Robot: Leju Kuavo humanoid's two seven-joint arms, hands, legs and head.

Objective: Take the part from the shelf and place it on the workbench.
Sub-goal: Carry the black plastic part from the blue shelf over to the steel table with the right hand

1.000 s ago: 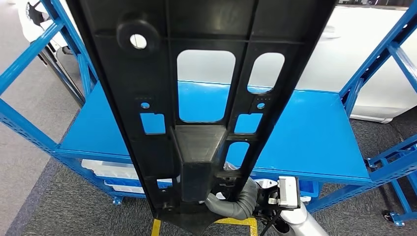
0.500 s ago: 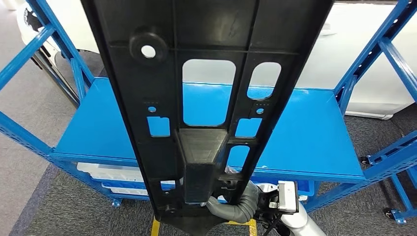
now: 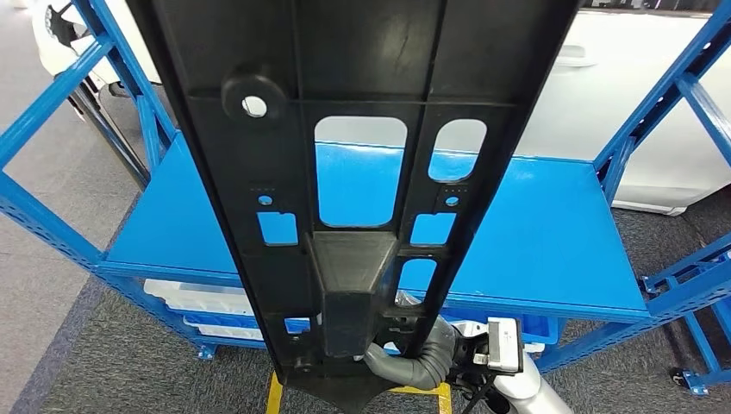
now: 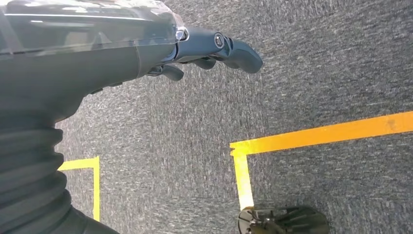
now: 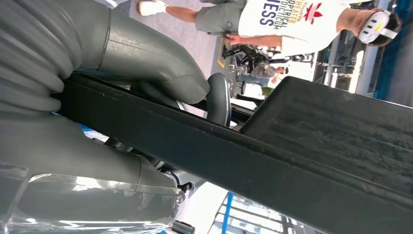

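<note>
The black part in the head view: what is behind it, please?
Behind the black part lies the blue shelf; its surface shows through the cutouts. The right hand grips the part's lower end. What sits on the shelf's middle behind the solid plastic is hidden.

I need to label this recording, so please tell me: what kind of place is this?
Probably a workshop or factory floor: blue steel shelving, yellow marking tape on grey carpet, and a white car body behind the shelf.

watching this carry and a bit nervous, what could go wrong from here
The right hand holds the long black plastic part only at its lower end, so it may tip or slip. The part fills much of the head view, hiding the way ahead. The blue shelf frame stands close; the upper end could strike it.
</note>
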